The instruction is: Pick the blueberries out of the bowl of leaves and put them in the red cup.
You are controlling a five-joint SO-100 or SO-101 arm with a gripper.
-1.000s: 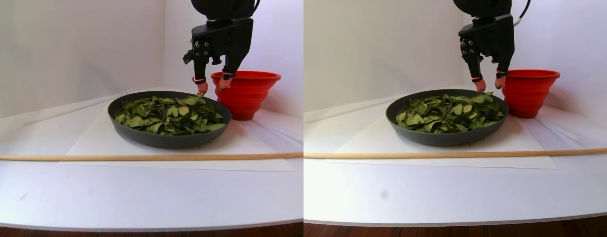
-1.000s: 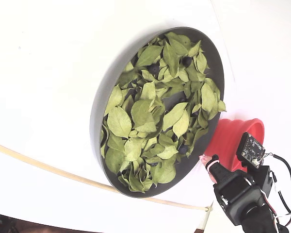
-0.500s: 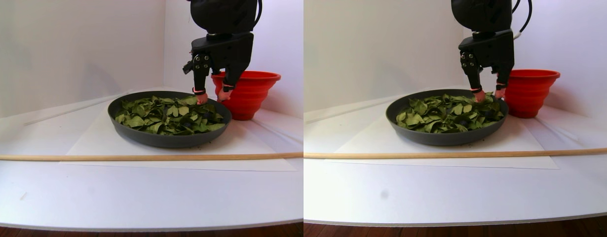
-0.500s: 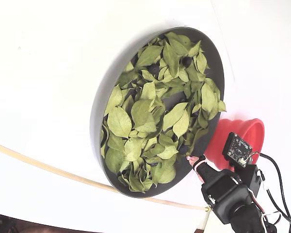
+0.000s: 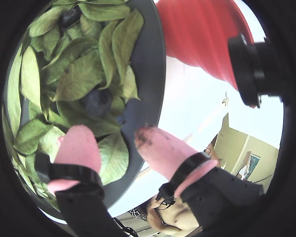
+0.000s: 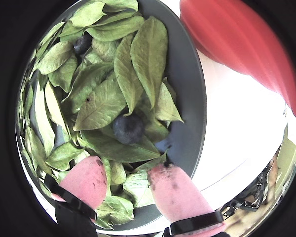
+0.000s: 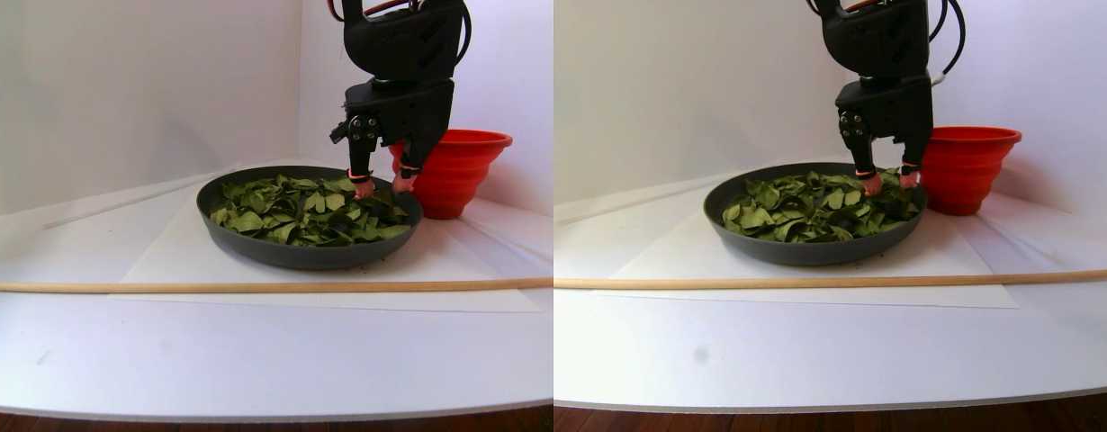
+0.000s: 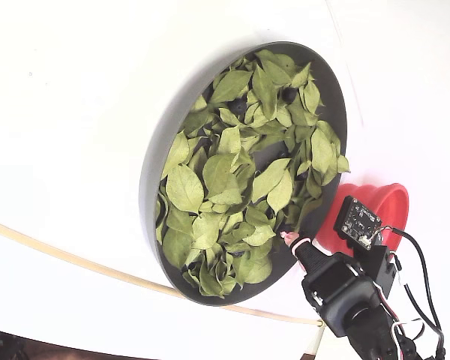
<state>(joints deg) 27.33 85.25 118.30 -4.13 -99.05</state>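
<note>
1. In a wrist view my fingers (image 5: 111,148) are spread, nothing between them. A blueberry (image 5: 96,102) lies just ahead of the gap, half tucked among the leaves (image 5: 76,79) near the bowl (image 5: 150,74) wall. One pink pad sits over the leaves, the other over the grey rim. The red cup (image 5: 202,34) fills the upper right, outside the bowl.

2. In the other wrist view the same berry (image 6: 128,128) shows plainly, dark and round on a long leaf, ahead of my open fingers (image 6: 126,180). A second berry (image 6: 82,43) sits further in, near the top. The bowl's (image 6: 187,94) bare inner wall runs beside the right pad. The cup (image 6: 241,44) lies beyond the rim.

3. In the stereo pair view my fingers (image 7: 378,186) are down at leaf level at the bowl's (image 7: 301,252) far edge, next to the cup (image 7: 450,175). I cannot see inside the cup from here. A wooden rod (image 7: 247,286) lies across the table (image 7: 247,360) in front.

4. In the fixed view from above, the bowl (image 8: 151,180) is full of leaves (image 8: 225,172) with a few dark berries showing through. The cup (image 8: 379,202) touches or nearly touches its rim.

5. I judge I am in the reach for a pick. The next move calls for going a little forward and down so the berry sits between the pads, then closing gently without clamping a leaf or the rim.
</note>
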